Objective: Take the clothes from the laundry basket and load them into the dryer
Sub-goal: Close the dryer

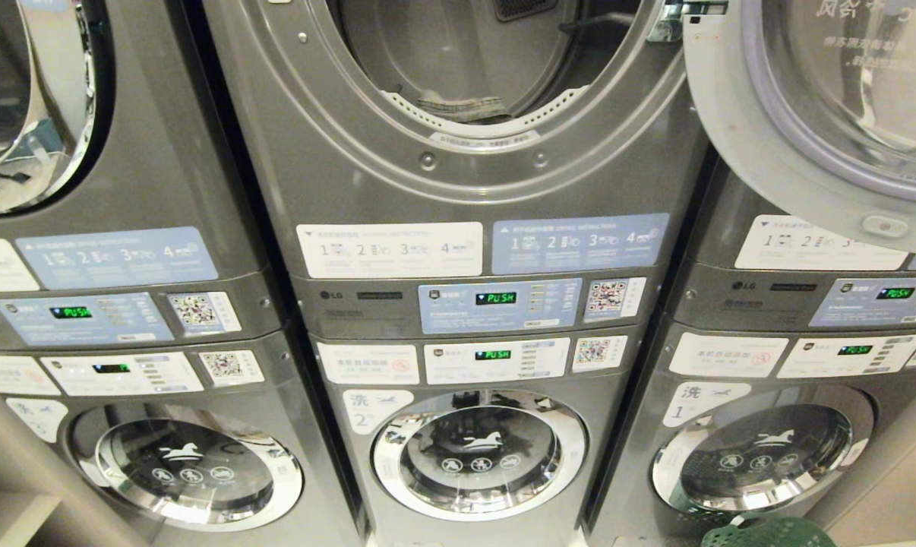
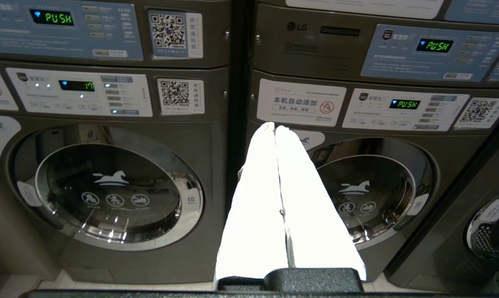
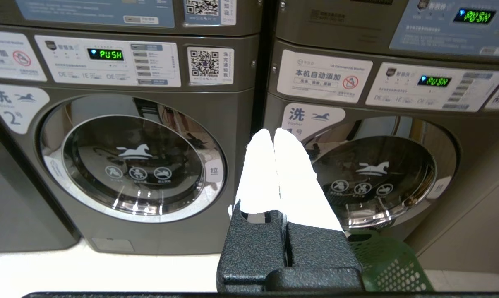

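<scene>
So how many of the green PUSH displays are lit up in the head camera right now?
5. Left stack's upper panel; middle stack's upper panel and lower panel; right stack's upper panel and lower panel. The left stack's lower display shows something else.

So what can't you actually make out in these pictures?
- Laundry basket: only a green corner shows in the right wrist and head views, so any clothes inside are cut off by the frame edge.
- Dryer drum: its upper part runs off the head view's top.
- Right gripper and left gripper: both shut and empty, but absent from the head view.
</scene>
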Motion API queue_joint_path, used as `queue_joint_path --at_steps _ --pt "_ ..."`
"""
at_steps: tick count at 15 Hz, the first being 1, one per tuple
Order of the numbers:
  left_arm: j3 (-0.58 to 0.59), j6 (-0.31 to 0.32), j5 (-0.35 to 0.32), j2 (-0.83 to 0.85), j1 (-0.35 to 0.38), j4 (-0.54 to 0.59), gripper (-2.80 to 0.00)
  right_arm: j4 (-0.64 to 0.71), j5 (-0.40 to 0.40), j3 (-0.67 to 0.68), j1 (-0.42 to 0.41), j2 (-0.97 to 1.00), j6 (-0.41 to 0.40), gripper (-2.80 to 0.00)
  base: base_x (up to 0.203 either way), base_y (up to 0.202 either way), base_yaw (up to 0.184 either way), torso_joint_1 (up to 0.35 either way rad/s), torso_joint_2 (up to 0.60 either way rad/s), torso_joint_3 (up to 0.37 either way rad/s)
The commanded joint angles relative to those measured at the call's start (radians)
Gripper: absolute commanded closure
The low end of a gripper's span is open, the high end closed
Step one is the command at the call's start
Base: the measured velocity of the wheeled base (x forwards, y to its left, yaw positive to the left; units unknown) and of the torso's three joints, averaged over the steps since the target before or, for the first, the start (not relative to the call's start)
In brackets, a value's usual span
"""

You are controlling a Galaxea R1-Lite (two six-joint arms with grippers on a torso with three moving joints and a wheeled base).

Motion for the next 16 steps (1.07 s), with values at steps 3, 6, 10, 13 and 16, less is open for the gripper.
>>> queue_joint_path --at_steps 3,6,10,13,16 --pt "0.029 -0.001 0.001 0.000 0.000 0.000 0.00 0.001 0.000 0.000 0.001 0.002 -0.001 0.00 0.000 -0.090 -0.001 0.001 0.00 0.000" --pt "0.029 -0.001 0.001 -0.001 0.000 0.000 0.00 -0.001 0.000 0.000 0.000 0.002 -0.002 0.00 0.000 -0.196 0.002 0.006 0.00 0.000" --pt "0.029 -0.001 0.001 0.000 0.000 0.000 0.00 0.001 0.000 0.000 0.000 0.002 -0.004 0.00 0.000 -0.195 0.002 0.006 0.00 0.003" --pt "0.029 -0.001 0.001 0.000 0.000 0.000 0.00 0.001 0.000 0.000 0.000 0.002 -0.005 0.00 0.000 -0.196 0.000 0.003 0.00 0.002" --pt "0.029 -0.003 0.001 -0.002 0.000 0.000 0.00 0.001 0.000 0.000 0.000 0.002 -0.004 0.00 0.000 -0.193 0.001 0.002 0.00 0.002"
